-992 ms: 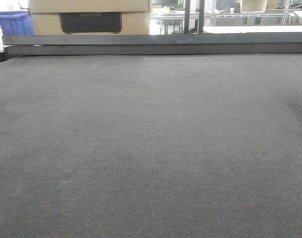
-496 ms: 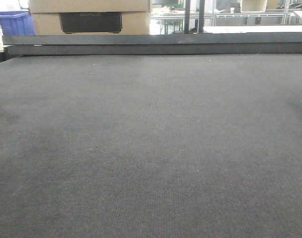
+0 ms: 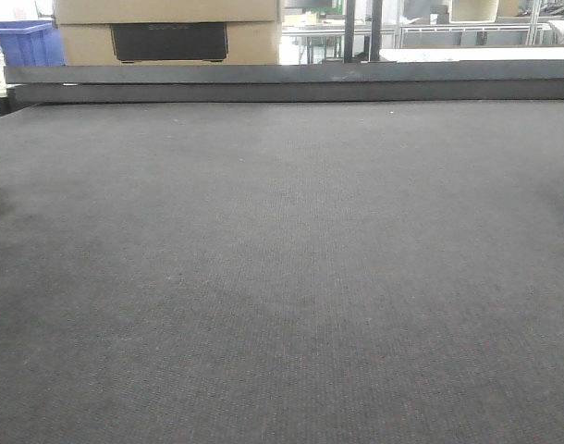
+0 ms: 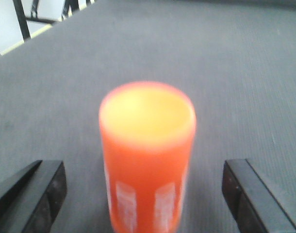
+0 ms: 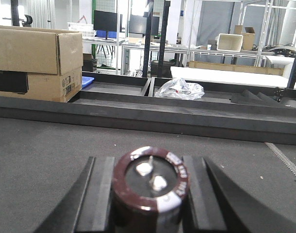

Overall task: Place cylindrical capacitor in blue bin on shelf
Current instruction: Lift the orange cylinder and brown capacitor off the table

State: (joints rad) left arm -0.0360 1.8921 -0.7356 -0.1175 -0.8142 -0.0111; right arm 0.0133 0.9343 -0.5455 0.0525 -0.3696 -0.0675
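Currently: grasp step complete, transfer pending. Right tool [image 5: 148, 199] clamped on cylindrical capacitor [image 5: 151, 177], 1 finger each side, over dark worktop [image 5: 41, 145]. Left tool [image 4: 144, 187] wide, straddling orange cylinder [image 4: 147, 145], no contact. Remaining: carry to shelf, release in blue bin. Shelf not identifiable; blue crate [image 3: 21, 42] beyond worktop, possibly target.

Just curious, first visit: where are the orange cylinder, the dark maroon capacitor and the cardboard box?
Orange cylinder with yellowish top [image 4: 147, 160]: left wrist view, side wall.
Dark maroon cylindrical capacitor [image 5: 151, 178]: right wrist view, top face.
Brown cardboard box [image 5: 31, 53]: right wrist view, front face.
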